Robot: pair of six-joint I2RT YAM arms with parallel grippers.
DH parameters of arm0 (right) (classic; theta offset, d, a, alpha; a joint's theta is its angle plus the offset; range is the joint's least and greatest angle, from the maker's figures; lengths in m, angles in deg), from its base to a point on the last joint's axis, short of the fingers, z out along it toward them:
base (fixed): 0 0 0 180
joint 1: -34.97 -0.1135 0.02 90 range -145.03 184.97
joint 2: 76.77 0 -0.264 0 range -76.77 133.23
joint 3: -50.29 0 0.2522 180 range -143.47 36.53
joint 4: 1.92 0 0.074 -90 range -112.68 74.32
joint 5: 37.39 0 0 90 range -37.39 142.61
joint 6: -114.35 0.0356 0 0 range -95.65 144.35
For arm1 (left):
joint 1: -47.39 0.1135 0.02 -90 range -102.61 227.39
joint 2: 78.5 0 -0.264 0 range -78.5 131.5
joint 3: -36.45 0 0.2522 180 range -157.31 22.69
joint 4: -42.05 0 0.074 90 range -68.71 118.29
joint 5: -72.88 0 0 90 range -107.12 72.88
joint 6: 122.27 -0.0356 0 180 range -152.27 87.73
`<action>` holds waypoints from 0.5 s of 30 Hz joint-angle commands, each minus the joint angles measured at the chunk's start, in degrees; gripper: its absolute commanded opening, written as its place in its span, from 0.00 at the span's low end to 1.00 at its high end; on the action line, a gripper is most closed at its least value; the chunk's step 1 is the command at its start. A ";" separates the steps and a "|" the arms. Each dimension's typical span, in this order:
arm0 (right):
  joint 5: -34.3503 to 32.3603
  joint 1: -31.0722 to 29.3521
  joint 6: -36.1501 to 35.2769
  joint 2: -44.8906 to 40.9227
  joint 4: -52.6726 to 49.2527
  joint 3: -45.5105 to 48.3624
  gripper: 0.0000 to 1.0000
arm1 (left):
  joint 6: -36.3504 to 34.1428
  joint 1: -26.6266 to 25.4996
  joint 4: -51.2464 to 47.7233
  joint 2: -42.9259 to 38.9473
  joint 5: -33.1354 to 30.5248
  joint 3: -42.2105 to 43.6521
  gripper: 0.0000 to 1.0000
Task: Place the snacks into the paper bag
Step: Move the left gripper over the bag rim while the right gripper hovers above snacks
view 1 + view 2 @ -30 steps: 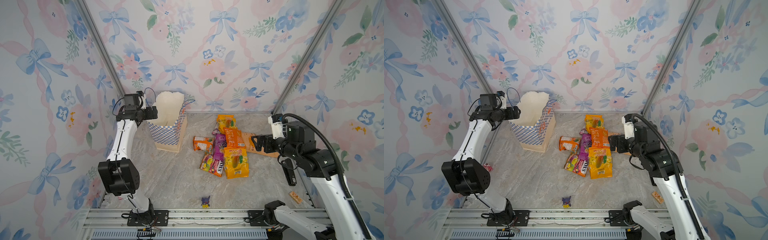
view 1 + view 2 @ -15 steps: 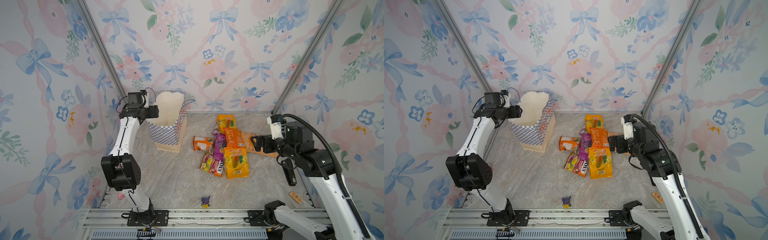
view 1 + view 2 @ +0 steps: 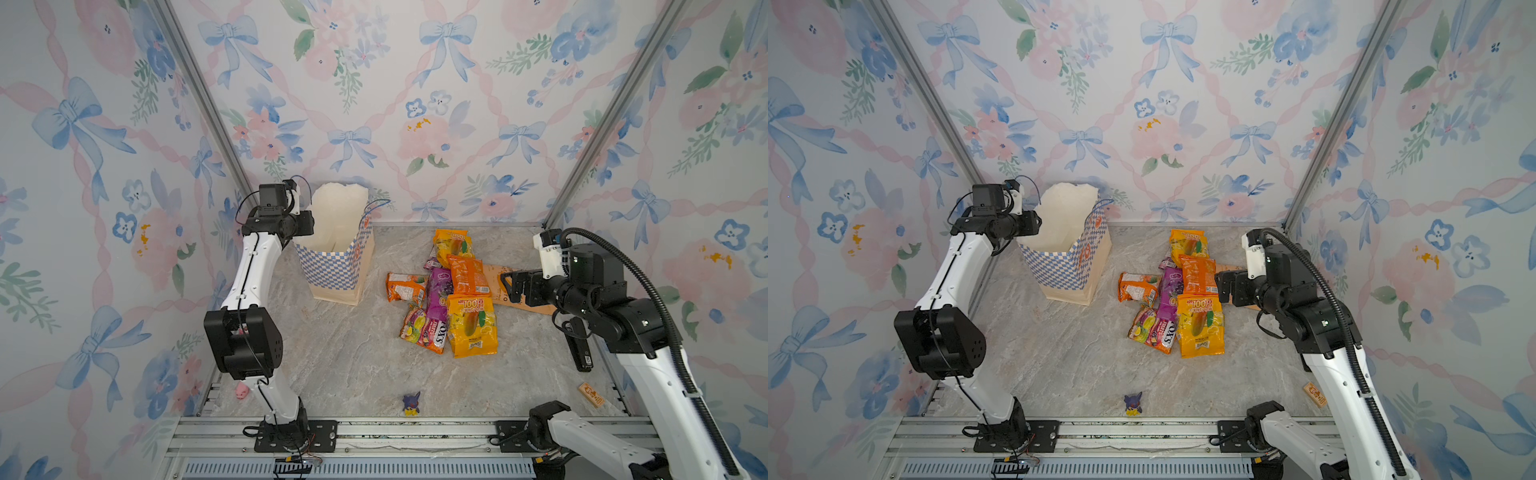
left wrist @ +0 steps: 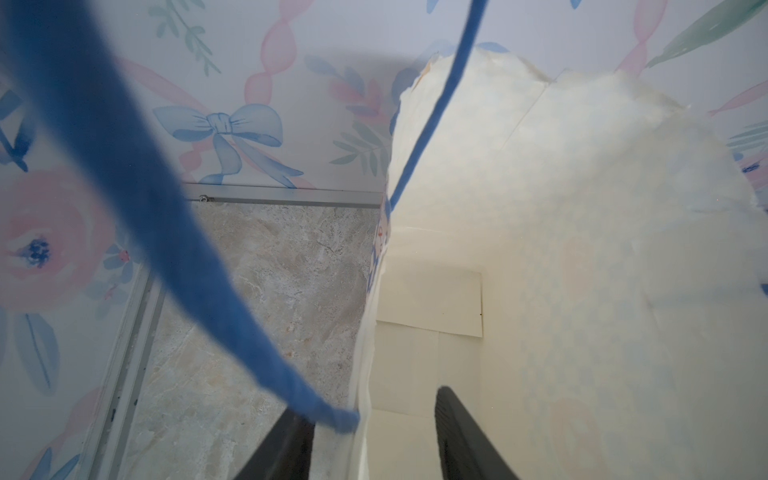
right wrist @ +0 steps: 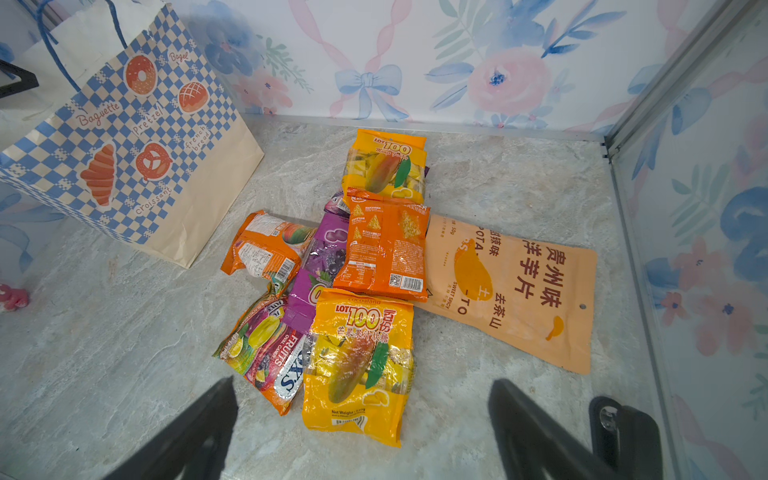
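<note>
Well, near the back-left corner of the tabletop (image 3: 353, 365) the paper bag (image 3: 332, 266) stands upright, and the left tool (image 4: 372, 405) straddles its rim, jaws parted on either side of the wall without pinching. Toward the back-right the snacks (image 3: 440, 291) lie heaped, overlapping. By the right edge, the right tool (image 5: 363, 384) hangs spread wide, empty.

Bow-and-flower papered walls (image 3: 415, 83), grey marbled floor (image 3: 353, 357)
</note>
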 commanded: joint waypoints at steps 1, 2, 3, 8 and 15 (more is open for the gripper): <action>-0.41 -0.42 0.91 -0.77 0.26 0.53 0.97 | 0.50 -0.07 -0.05 1.73 1.06 -1.51 0.45; -0.39 -0.43 0.89 -0.96 0.25 0.51 0.96 | 0.50 -0.05 -0.06 1.76 1.13 -1.43 0.44; -0.39 -0.45 0.94 -1.13 0.27 0.53 0.97 | 0.50 -0.05 -0.05 1.69 1.05 -1.42 0.43; -0.47 -0.42 1.06 -1.64 0.45 0.47 0.96 | 0.50 -0.05 -0.05 1.58 1.04 -1.49 0.41; -0.48 -0.43 1.48 -1.93 0.37 0.57 0.97 | 1.13 -0.09 -0.06 1.22 1.70 -1.42 0.30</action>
